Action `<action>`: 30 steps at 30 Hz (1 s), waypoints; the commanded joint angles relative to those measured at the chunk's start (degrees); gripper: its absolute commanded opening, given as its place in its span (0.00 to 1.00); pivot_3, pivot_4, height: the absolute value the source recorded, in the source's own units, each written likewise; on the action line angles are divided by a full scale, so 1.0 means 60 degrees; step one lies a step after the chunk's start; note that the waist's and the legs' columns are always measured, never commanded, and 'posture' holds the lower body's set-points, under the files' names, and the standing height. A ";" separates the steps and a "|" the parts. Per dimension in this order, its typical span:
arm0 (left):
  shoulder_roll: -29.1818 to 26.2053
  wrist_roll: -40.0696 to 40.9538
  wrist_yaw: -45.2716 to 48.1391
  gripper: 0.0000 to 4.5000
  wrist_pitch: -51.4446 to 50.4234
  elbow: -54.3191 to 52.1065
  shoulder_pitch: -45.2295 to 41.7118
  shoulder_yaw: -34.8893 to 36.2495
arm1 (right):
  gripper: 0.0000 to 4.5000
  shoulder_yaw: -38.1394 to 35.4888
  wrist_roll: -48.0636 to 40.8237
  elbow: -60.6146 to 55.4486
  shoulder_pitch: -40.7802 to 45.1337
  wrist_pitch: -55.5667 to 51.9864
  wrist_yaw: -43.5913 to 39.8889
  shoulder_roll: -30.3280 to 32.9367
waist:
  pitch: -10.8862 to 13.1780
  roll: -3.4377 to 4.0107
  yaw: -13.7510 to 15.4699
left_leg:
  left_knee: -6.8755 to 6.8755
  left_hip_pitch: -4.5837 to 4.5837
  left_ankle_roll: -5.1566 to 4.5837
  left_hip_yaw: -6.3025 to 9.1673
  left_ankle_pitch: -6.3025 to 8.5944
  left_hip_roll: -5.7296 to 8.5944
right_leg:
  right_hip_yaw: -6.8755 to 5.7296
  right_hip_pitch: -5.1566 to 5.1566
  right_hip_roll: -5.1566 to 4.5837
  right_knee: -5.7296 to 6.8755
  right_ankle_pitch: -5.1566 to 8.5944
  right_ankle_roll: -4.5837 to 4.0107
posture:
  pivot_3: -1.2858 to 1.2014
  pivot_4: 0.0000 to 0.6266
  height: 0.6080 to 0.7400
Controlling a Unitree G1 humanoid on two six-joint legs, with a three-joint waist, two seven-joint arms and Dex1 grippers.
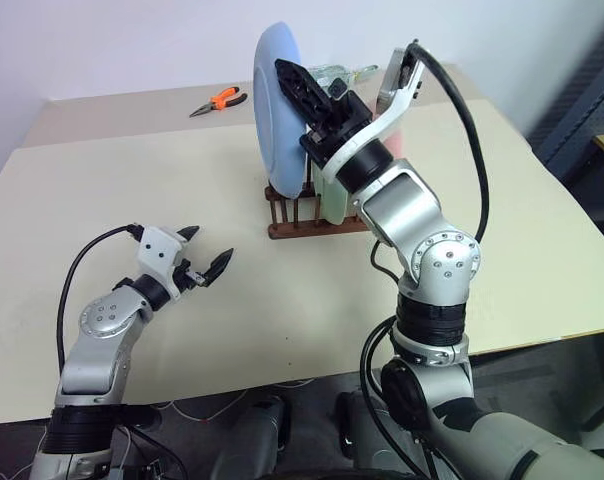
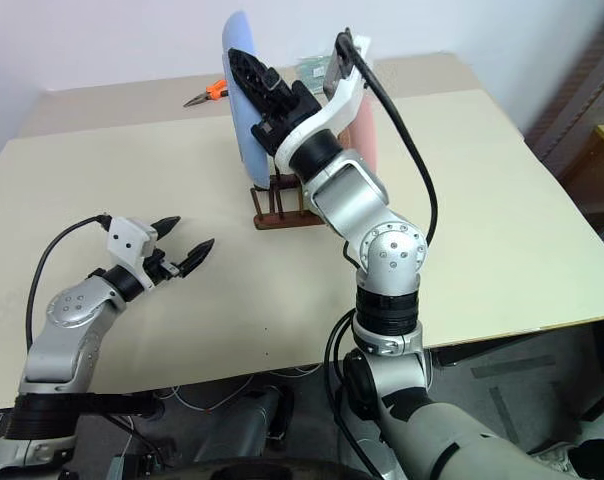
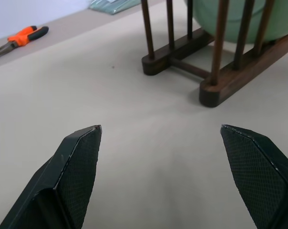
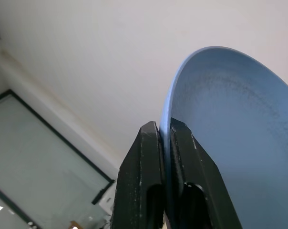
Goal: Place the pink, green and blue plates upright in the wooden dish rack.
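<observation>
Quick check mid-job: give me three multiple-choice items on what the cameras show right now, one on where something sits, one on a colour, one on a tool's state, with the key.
1. Where do the orange-handled pliers lie?
A. on the table behind the wooden dish rack, towards the robot's left
B. between the rack's pegs
C. in the left tool

2. What colour is the plate pinched by the right tool?
A. pink
B. light blue
C. mint green

3. How does the left tool stand?
A. shut on a plate
B. shut on nothing
C. open, holding nothing

Key: 1 A, the pliers rest on the far tabletop beyond the rack. 2 B, the blue plate's rim sits between the right tool's fingers. 3 C, its fingers stand apart over bare table.
</observation>
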State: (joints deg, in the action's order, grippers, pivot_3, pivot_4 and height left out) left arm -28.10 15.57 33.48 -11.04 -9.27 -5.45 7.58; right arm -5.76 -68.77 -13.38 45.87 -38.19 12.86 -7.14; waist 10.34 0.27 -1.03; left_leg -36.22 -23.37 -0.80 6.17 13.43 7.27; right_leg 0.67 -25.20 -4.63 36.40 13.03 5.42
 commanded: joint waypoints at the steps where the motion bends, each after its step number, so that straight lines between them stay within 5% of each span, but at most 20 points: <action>1: -0.0025 0.0140 0.0106 0.91 -0.0052 -0.0407 0.0047 -0.0008 | 0.02 0.0101 0.0233 0.0138 0.0041 0.0115 0.0112 -0.0243 | 0.0000 0.0000 -0.0001 | 0.0002 0.0000 0.0003 0.0000 -0.0002 -0.0001 | 0.0000 -0.0002 0.0002 0.0001 -0.0001 -0.0002 | 0.52 0.24 1.00; 12: 0.0086 0.0124 0.0219 0.91 -0.0218 -0.0577 0.0067 -0.0231 | 0.02 0.0009 0.1205 0.1832 0.0639 -0.0021 0.0017 -0.0170 | -0.0001 -0.0001 0.0002 | 0.0007 -0.0001 0.0009 -0.0001 -0.0006 -0.0004 | 0.0001 -0.0004 0.0005 0.0000 -0.0004 -0.0007 | 0.52 0.24 1.00; 15: 0.0109 0.0100 0.0227 0.91 -0.0235 -0.0610 0.0087 -0.0314 | 0.23 -0.0062 0.1510 0.2406 0.0960 -0.0076 -0.0165 -0.0043 | -0.0001 -0.0001 -0.0010 | 0.0006 0.0000 0.0012 -0.0001 -0.0009 -0.0004 | 0.0001 -0.0004 0.0008 0.0002 -0.0007 -0.0011 | 0.52 0.24 1.00; 19: 0.0116 0.0067 0.0232 0.91 -0.0245 -0.0642 0.0130 -0.0379 | 0.66 -0.0011 0.1989 0.2474 0.1128 -0.0101 -0.0431 0.0086 | -0.0001 -0.0001 -0.0006 | 0.0014 0.0000 0.0015 -0.0001 -0.0010 -0.0011 | 0.0001 -0.0008 0.0013 0.0001 -0.0008 -0.0014 | 0.52 0.24 1.00; 30: 0.0217 -0.0038 0.0175 0.91 -0.0245 -0.0669 0.0100 -0.0564 | 0.66 0.0720 0.4437 0.0736 0.1918 0.0782 -0.3077 0.2230 | -0.0001 -0.0001 0.0018 | 0.0013 -0.0001 0.0017 -0.0003 -0.0012 -0.0010 | 0.0000 -0.0009 0.0011 0.0000 -0.0009 -0.0015 | 0.52 0.24 1.00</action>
State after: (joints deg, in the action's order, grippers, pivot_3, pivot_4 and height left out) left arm -26.80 15.49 34.74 -13.10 -11.37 -4.83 3.92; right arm -1.21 -43.93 -3.19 55.29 -35.90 -1.83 3.92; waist 10.33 0.27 -0.92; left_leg -36.16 -23.38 -0.70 6.15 13.36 7.21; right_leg 0.66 -25.25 -4.55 36.40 12.98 5.33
